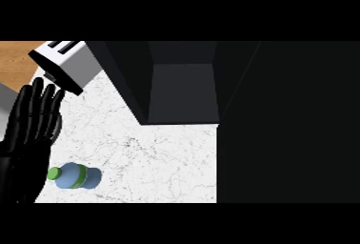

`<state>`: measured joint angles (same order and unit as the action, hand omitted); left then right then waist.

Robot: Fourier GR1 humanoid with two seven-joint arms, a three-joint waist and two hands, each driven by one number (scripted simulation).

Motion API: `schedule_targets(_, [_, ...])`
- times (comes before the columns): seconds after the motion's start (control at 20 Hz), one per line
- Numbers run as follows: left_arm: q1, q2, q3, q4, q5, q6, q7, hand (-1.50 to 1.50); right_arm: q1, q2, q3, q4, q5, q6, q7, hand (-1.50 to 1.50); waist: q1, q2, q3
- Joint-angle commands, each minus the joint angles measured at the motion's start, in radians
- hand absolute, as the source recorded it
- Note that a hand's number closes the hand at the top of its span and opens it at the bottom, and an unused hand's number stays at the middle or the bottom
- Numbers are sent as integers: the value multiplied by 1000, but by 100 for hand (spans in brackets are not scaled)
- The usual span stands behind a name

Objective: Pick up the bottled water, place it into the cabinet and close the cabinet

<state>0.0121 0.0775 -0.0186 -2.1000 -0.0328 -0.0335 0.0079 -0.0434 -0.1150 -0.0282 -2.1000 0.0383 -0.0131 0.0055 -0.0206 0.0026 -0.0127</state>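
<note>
A small blue water bottle [75, 176] with a green cap stands on the white marble counter [155, 162] at the lower left. My left hand [32, 121] stands at the left edge, fingers straight and pointing up, just left of and above the bottle, not touching it. The dark cabinet [183, 81] is open at the top middle, its grey inside showing; its dark door [288, 124] fills the right side of the view. My right hand does not show.
A grey toaster [65, 64] sits at the top left, close to my left hand's fingertips. A strip of wooden floor [15, 59] shows beyond the counter's left edge.
</note>
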Motion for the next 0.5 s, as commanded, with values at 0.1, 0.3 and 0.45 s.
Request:
schedule_targets(0.1, [149,16,130,-90,93,-9,-50,-150,105,4,32,-117,-35,41,35,-150,25,-6,12])
schedule_targets(0.3, [235,-74,155,-127,176,155,64,-150,158,16,143,-113,-137,140,61,-150,57,-12,10])
schedule_targets(0.45, [312,-76,146,-270,214,212,159,-150,236,22,188,-227,-180,151,123,-150,36,-14,12])
